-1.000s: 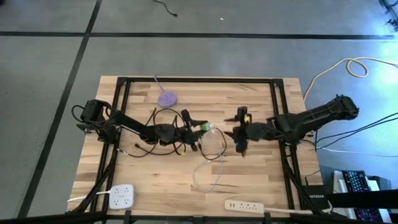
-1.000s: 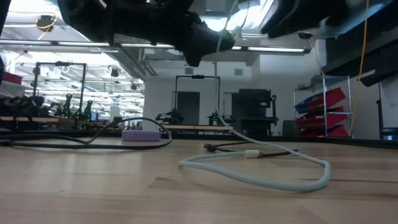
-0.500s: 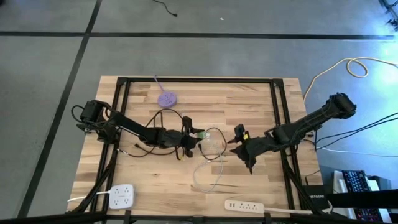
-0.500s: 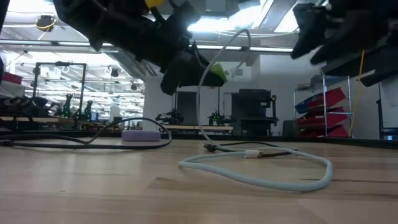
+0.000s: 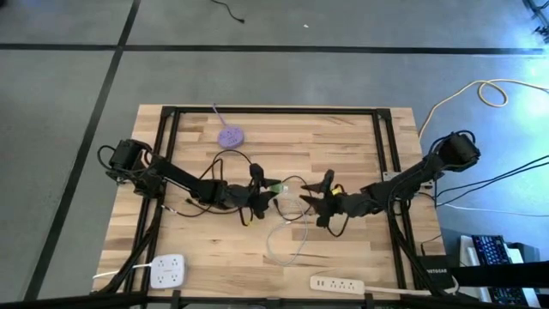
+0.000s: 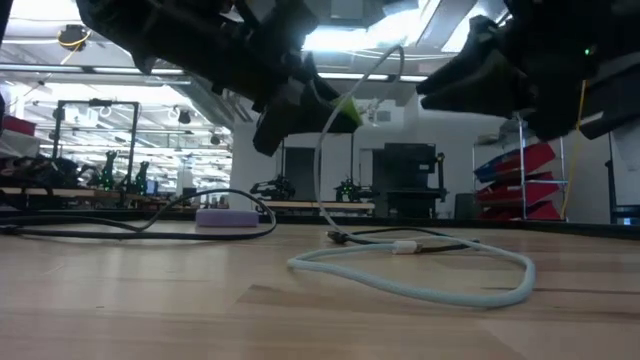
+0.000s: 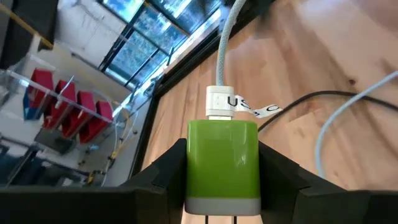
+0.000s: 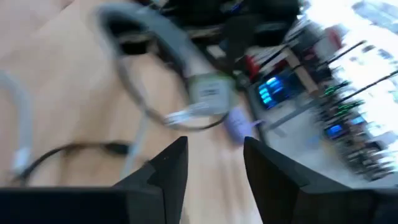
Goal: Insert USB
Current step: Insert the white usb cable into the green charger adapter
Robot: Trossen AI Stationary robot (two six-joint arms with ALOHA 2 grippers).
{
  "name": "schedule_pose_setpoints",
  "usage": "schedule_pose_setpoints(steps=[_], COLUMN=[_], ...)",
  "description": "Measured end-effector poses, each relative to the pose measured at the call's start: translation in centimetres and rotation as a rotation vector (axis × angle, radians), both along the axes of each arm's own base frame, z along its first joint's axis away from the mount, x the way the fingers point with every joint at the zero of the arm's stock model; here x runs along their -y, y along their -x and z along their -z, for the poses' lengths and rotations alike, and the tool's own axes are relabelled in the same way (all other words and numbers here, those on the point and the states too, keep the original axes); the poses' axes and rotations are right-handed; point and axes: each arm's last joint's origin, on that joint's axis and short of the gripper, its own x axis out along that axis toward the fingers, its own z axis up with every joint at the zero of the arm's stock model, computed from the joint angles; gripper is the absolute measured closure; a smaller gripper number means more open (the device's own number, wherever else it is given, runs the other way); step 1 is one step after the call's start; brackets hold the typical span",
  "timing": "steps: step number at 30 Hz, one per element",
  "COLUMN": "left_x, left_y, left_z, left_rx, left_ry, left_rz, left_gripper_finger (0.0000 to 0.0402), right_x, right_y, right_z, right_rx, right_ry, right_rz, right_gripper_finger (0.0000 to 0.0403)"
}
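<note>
Looking down from the high view, a wooden table (image 5: 343, 137) stands on a grey floor crossed by dark lines. On it lie a purple disc (image 5: 229, 136), black cables (image 5: 210, 176), a white power strip (image 5: 168, 271) at the near left and a longer strip (image 5: 337, 282) at the near edge. Both arms reach low toward the middle. The left gripper (image 5: 262, 192) holds a green charger (image 5: 276, 186) with a white cable (image 5: 287, 232) looping from it over the wood. The right gripper (image 5: 319, 199) sits just beside that loop, facing the left one.

At table height, the cable lies in a loop on the wood and rises to the charger (image 6: 343, 116), held above the surface. A purple block (image 6: 227, 217) and black cables lie further back; behind is a workshop with racks and red bins (image 6: 515, 180).

From the left wrist, both fingers (image 7: 163, 174) clamp the charger (image 7: 222, 158) by its sides, and a white USB plug (image 7: 220, 102) is seated in its end, cable leading away over the table.

From the right wrist, the picture is smeared; the two fingers (image 8: 168, 165) stand apart with nothing between them, pointing at the charger (image 8: 211, 90) ahead.
</note>
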Motion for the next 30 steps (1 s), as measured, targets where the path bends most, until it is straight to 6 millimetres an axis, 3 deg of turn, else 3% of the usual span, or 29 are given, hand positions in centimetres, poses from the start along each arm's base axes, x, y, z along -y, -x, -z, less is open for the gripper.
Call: schedule_pose_setpoints(steps=[11, 21, 30], left_x=[-0.5, -0.8, -0.9], left_y=[-0.1, -0.2, -0.2], left_z=[0.0, 0.0, 0.0], left_rx=[0.0, 0.003, 0.004], left_ry=[0.0, 0.01, 0.008], left_rz=[-0.004, 0.004, -0.007], left_gripper_finger=[0.0278, 0.0278, 0.0278], right_x=[0.5, 2.3, 2.1], right_y=[-0.9, -1.6, -2.8], right_z=[-0.6, -0.2, -0.5], right_rx=[0.004, -0.016, -0.02], right_ry=[-0.075, -0.131, -0.162], right_rz=[-0.076, -0.052, -0.088], right_gripper_finger=[0.0297, 0.0299, 0.0299])
